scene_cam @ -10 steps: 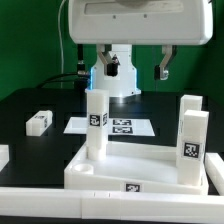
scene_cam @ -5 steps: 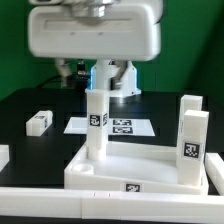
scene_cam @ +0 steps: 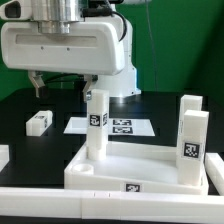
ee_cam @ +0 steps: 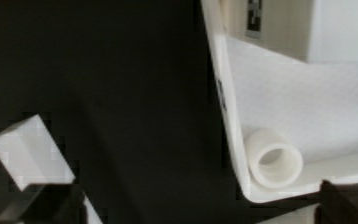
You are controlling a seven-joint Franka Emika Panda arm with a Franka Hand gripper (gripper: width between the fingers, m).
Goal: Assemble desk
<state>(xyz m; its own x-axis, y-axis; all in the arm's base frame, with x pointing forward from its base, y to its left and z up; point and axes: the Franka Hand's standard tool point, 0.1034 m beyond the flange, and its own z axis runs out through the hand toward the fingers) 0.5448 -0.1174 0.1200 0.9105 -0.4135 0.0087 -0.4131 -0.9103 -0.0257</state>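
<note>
Above the bare table by the panel's empty corner, hovering with hand [scene_cam: 62, 88] wide, empty; risking clipping the upright tagged leg [scene_cam: 96, 125] while descending.

White desk tabletop [scene_cam: 125, 170] lies rim-up with three tagged legs [scene_cam: 97, 125] standing upright; a fourth leg [scene_cam: 39, 121] lies apart.

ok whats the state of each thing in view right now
tabletop panel: flat on the table, rim up
three legs: upright in the panel's corners
fourth leg: lying loose on the table, apart from the panel
empty corner socket: nothing in it
claw: open, holding nothing
marker board: flat on the table
</note>
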